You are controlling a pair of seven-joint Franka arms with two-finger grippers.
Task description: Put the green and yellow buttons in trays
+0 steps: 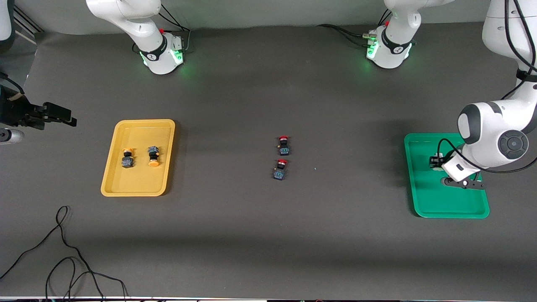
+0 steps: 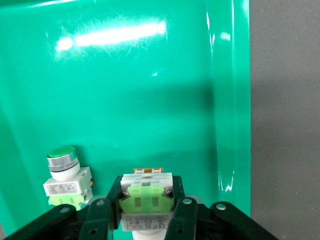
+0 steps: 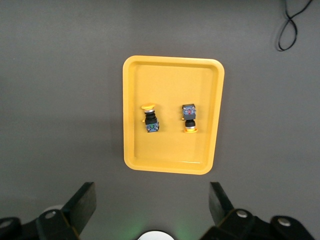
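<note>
1. My left gripper [image 2: 147, 212] is clamped on a small whitish-grey push-button switch with bright green parts [image 2: 146, 197], low inside the shallow green plastic tray with a raised rim [image 2: 227, 100].
2. What the coming release turns on, as I read it: the held switch sits between the fingers with the tray floor directly under it, so it needs no sideways travel, only lowering and letting go.
3. The second whitish-grey switch with a round green cap [image 2: 65, 175] stands in the same tray just beside the gripper, apart from the held one; I judge the fingers could nudge it as they spread.
4. The tray's rim runs along the gripper's other flank, with bare green floor between.
5. My right gripper [image 3: 152, 210] waits with fingers spread wide, holding nothing, off the right arm's end of the table. The shallow yellow plastic tray [image 3: 135, 110] lies in its wrist view, holding both dark-bodied switches with orange-yellow caps [image 3: 150, 119], lying side by side, caps pointing opposite ways.
6. Two dark switches with red caps [image 1: 283, 144] lie on the dark table [image 1: 268, 235], mid-way between the grippers; they are not mine to move.
</note>
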